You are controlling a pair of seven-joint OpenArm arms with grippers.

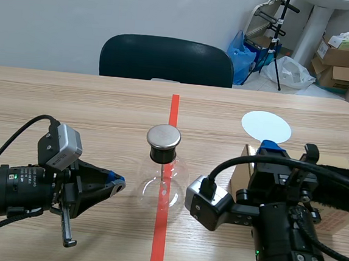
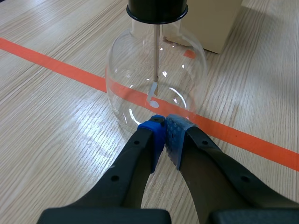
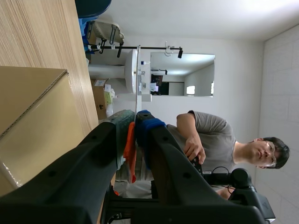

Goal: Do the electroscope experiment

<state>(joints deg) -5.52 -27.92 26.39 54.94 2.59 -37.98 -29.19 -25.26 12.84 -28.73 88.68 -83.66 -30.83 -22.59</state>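
The electroscope point(image 1: 160, 177), a round clear glass flask with a black stopper and a metal disc cap point(image 1: 163, 136), stands on the orange tape line at mid-table. In the left wrist view the flask point(image 2: 126, 79) shows a thin rod with a foil leaf point(image 2: 153, 95) inside. My left gripper point(image 1: 118, 185) lies low to its left, shut on nothing, its tips point(image 2: 164, 125) a little short of the glass. My right gripper point(image 1: 271, 147) is raised beside a cardboard box point(image 1: 242, 168); it point(image 3: 133, 122) is shut on a thin orange strip point(image 3: 130, 151).
A white disc point(image 1: 266, 126) is held above the table by the orange strip in my right gripper. A black furry piece point(image 1: 340, 183) rests on the cardboard box point(image 3: 28, 116). A dark chair point(image 1: 167, 59) stands across the table. A person is seen far off in the right wrist view.
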